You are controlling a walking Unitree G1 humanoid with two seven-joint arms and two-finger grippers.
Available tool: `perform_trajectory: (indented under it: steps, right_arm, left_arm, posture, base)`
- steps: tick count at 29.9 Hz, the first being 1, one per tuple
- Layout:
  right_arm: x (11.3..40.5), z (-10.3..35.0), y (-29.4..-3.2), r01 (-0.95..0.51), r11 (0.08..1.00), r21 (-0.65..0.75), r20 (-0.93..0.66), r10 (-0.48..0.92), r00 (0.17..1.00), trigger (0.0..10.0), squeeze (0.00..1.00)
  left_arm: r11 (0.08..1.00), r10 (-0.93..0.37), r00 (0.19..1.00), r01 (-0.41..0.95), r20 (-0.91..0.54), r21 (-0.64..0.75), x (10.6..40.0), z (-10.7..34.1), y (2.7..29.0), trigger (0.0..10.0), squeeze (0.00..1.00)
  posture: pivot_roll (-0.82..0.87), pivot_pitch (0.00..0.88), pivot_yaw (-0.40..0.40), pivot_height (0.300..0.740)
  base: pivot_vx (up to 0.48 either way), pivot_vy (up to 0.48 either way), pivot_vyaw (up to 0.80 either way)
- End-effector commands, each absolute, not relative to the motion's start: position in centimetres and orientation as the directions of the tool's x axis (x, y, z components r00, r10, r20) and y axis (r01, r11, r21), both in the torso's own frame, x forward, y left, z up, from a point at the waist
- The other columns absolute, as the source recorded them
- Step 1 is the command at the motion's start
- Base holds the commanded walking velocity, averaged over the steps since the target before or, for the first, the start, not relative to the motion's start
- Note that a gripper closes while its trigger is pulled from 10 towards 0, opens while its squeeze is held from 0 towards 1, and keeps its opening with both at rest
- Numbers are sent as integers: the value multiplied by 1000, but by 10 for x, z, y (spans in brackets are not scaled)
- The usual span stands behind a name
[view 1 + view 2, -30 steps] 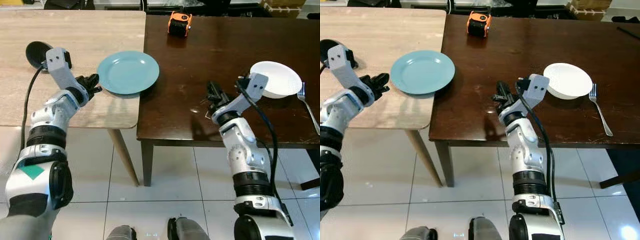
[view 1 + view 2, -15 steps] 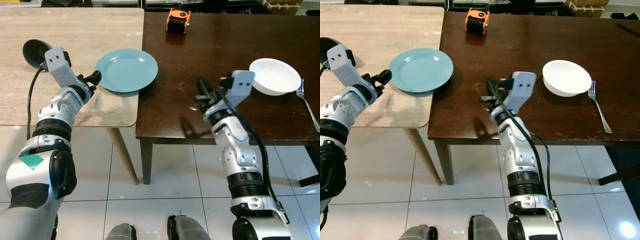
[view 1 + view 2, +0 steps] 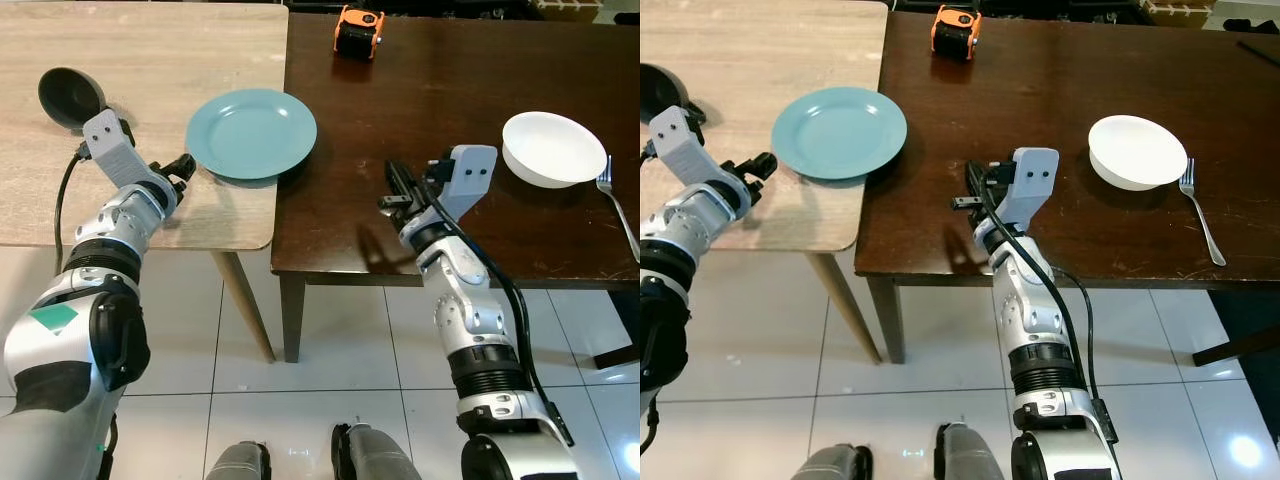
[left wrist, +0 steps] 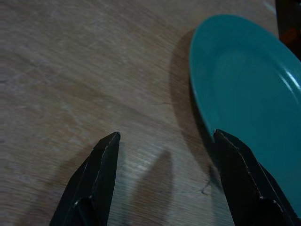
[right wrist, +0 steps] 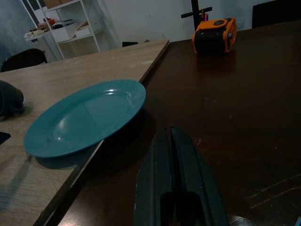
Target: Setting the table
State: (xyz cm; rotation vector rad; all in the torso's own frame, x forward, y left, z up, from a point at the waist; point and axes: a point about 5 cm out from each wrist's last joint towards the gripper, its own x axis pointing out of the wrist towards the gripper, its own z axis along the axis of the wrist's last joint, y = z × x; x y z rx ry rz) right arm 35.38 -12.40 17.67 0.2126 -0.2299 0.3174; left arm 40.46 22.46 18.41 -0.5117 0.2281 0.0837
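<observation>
Since the earlier frames the right gripper [image 3: 397, 190] has been swung leftward over the dark brown wooden table [image 3: 470, 90], away from the white ceramic bowl [image 3: 553, 149] and toward the round teal ceramic plate [image 3: 251, 134], while the left gripper [image 3: 176, 170] has been drawn slightly nearer the robot along the pale wooden table [image 3: 130, 60].

Nearest the robot, the right gripper is held low over the dark table, to the right of the teal plate and apart from it; its two black fingers are pressed flat together with nothing between them. The left gripper is set just beside the plate's left rim, its fingers [image 4: 99, 183] spread apart and empty, one fingertip close to the rim without a grip being made.

The plate lies across the seam of the two tables. Right of it stand the white bowl and a silver metal fork [image 3: 616, 206]. Left of it sits a black mug; beyond it, an orange and black tape measure [image 3: 358, 31].

The step in hand appears to be the approach to the plate. Next, the rim would need to be taken between the spread fingers.
</observation>
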Motion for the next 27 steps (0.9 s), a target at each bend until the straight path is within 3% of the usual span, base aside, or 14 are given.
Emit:
perform_trajectory:
  steps: [1,4,13,27]
  right_arm:
    - [354,175,-121,-341,925,171,253,293,922,10000,0]
    - [354,175,-120,-345,923,169,253,297,921,10000,0]
    - [350,172,-119,-340,924,177,250,292,923,10000,0]
    - [343,174,-119,-332,926,179,253,283,925,10000,0]
  left_arm:
    - [864,41,963,-168,-267,-474,403,178,227,10000,0]
    - [848,46,962,-180,-270,-498,403,176,225,10000,0]
    - [686,23,981,-155,-192,-711,409,187,213,10000,0]
    - [667,-1,988,-115,-156,-736,413,198,204,10000,0]
  posture:
    - [79,156,23,740]
    - [80,160,22,740]
    - [64,185,39,740]
    - [48,231,56,740]
  base:
    - [0,0,0]
    - [0,0,0]
    - [0,0,0]
    - [0,0,0]
